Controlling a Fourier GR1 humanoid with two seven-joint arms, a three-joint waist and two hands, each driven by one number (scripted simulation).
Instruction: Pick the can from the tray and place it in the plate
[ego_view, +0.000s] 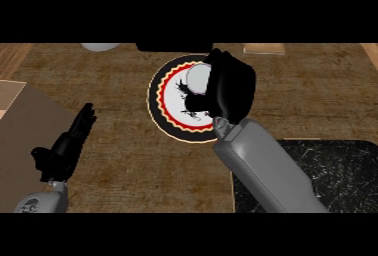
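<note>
Hovering over the plate (164, 107), the right hand (229, 87) curls round a pale can (198, 80) that peeks out at its left, held directly above the plate's centre. Lowering and letting go looks next. The left hand (70, 142) rests with straight fingers, well apart; the tray (336, 167) sits at the lower right.

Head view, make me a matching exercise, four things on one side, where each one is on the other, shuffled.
Things:
1. plate
2. tray
3. left hand
4. right hand

Places:
A. lower right, black and marbled
B. over the plate
C. centre of the counter, red and black rim
D. lower left, fingers straight

Pairs: 1-C, 2-A, 3-D, 4-B
</note>
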